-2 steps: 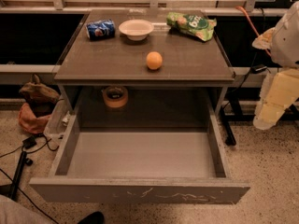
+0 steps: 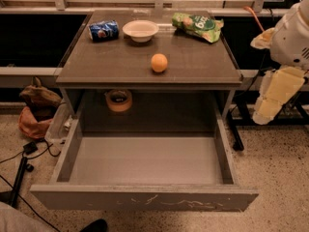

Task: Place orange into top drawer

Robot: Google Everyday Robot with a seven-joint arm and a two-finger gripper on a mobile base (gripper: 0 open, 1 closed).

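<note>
None of the placing is done yet: the orange (image 2: 159, 63) is found on the tabletop (image 2: 120, 64), above the pulled-out top drawer (image 2: 145, 159), and the gripper (image 2: 275, 98) is held well apart at the right, its jaws open.

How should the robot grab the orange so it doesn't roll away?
Probably from straight above, squeezing the orange across its widest middle. It is round and smooth, so a grip lower or higher could slip. It sits alone on the tabletop, apart from the white bowl, with room on every side. The gripper hangs at the right of the view, beside the table.
</note>
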